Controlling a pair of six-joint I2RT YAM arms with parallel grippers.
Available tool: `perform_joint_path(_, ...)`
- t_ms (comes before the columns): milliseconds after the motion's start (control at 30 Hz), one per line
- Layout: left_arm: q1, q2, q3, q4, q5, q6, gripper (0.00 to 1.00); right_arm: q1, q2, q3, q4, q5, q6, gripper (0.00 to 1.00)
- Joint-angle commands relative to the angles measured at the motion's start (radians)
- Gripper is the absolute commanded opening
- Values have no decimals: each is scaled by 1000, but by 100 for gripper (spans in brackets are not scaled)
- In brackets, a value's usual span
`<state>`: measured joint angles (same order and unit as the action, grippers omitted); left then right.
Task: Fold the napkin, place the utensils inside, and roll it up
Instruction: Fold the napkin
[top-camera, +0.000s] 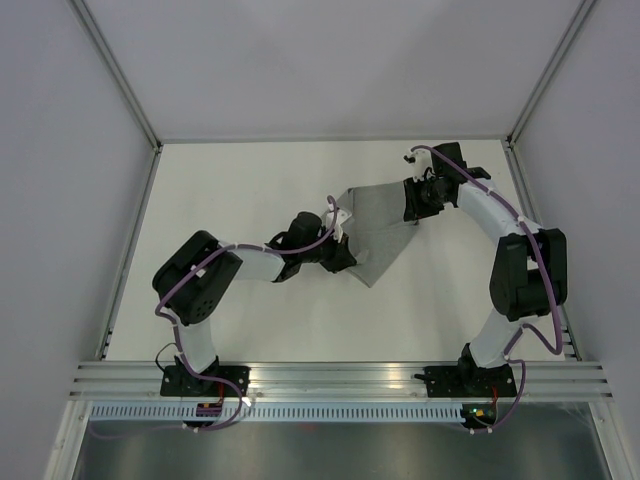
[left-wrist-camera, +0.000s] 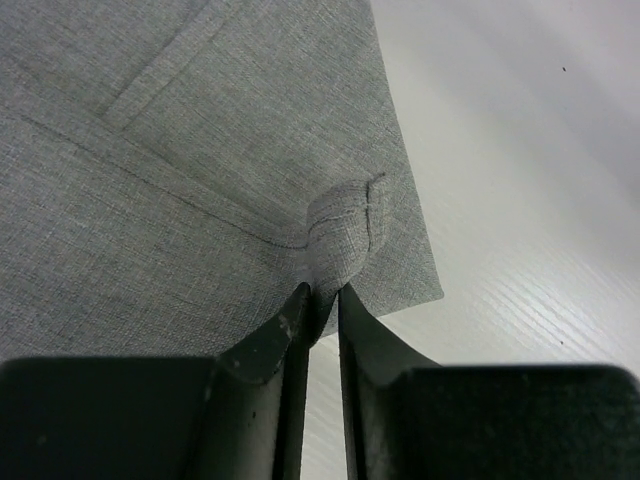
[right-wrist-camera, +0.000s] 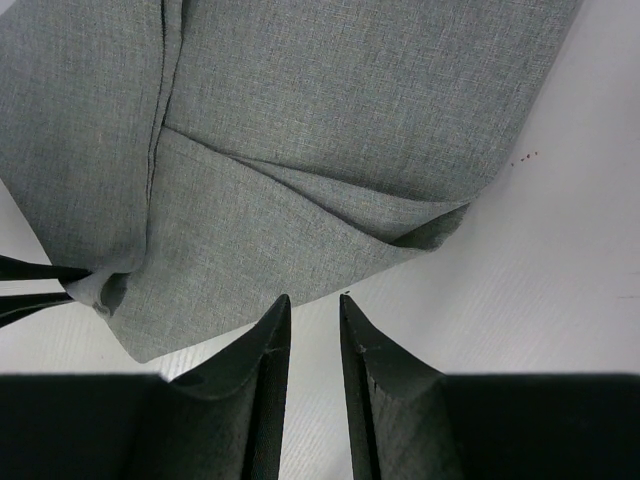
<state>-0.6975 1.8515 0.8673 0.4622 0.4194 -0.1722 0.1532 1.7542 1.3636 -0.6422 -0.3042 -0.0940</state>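
One napkin (top-camera: 383, 225) (folded) tapers nearward

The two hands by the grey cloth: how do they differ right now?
The left hand pinches a bunched bit of the napkin between nearly closed fingers; the right hand has its fingers apart, holding nothing. The left hand touches the cloth; the right hand's tips stop just short of its edge, over bare table. Both are black, two-fingered and point at the napkin.

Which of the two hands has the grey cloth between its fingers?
The left hand: a bunched corner of the napkin sits between its fingertips. The right hand has only bare table between its fingers.
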Motion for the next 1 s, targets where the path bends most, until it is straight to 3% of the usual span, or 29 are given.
perform_joint_path(0, -23, -2, 18, 15, -4, 54, 23, 5, 11, 12, 9, 33, 2, 32)
perform_joint_path(200, -40, -5, 18, 16, -21, 53, 42, 8, 13, 12, 9, 34, 2, 32)
perform_joint_path(300, -46, -5, 22, 15, -24, 51, 47, 9, 14, 11, 9, 34, 0, 32)
perform_joint_path(967, -119, 61, 93, 12, -22, 23, 49, 23, 30, 17, -1, 48, -9, 32)
